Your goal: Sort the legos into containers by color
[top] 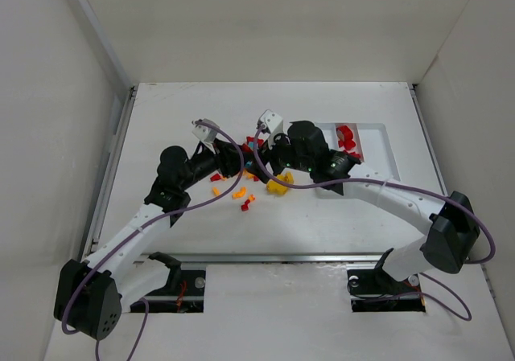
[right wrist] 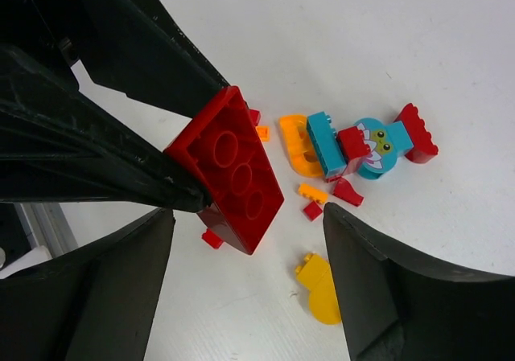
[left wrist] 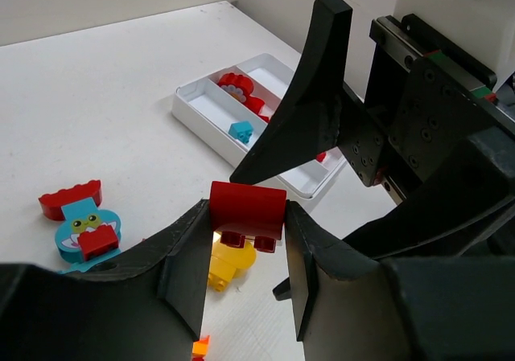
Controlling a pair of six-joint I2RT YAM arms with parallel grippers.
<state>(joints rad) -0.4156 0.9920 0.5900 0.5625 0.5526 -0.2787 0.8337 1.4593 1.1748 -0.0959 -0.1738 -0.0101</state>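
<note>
My left tool (left wrist: 245,216) is clamped on a red brick (left wrist: 248,207), held above the loose legos (top: 241,194) at mid-tabletop (top: 322,224). My right tool (right wrist: 245,212) gapes wide on either side of that brick and grips nothing. The tray (top: 380,140) sits right of centre in the top view, with reds in it. I see two risks: the crowded tools could clash, or a skewed handover could tip the brick into the pile.

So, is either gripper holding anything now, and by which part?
The left gripper pinches a red rectangular plastic brick by two opposite sides; the open right gripper holds nothing.
</note>
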